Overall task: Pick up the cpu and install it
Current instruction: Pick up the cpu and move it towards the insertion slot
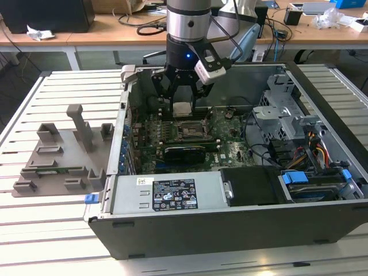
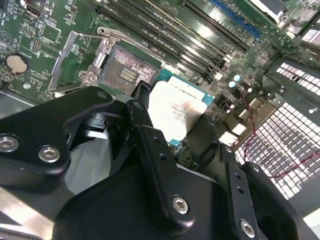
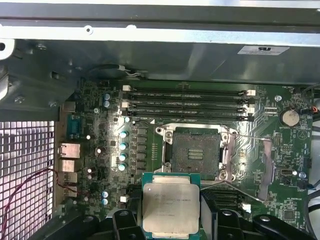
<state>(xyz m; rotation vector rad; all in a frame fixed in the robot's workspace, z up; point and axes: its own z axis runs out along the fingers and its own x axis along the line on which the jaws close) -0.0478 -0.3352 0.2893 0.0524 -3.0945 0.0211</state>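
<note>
My gripper (image 1: 183,109) hangs inside the open computer case, shut on the cpu (image 1: 182,108), a flat silvery square chip with a green rim. The cpu (image 3: 170,207) shows between the black fingers (image 3: 123,220) in both wrist views, held level a little above the motherboard. The cpu (image 2: 176,113) hovers beside the open socket (image 2: 126,70). The socket (image 3: 196,152) is a dark square of contacts with its metal frame and lever raised, and nothing lies in it. In the exterior view the socket (image 1: 189,130) lies just below and in front of the gripper.
Memory slots (image 3: 187,104) run along one side of the socket. A black card (image 1: 184,153) and cables (image 1: 299,146) lie nearer the case front and the exterior view's right. A grey plastic tray (image 1: 60,152) with upright blocks stands outside the case at the exterior view's left.
</note>
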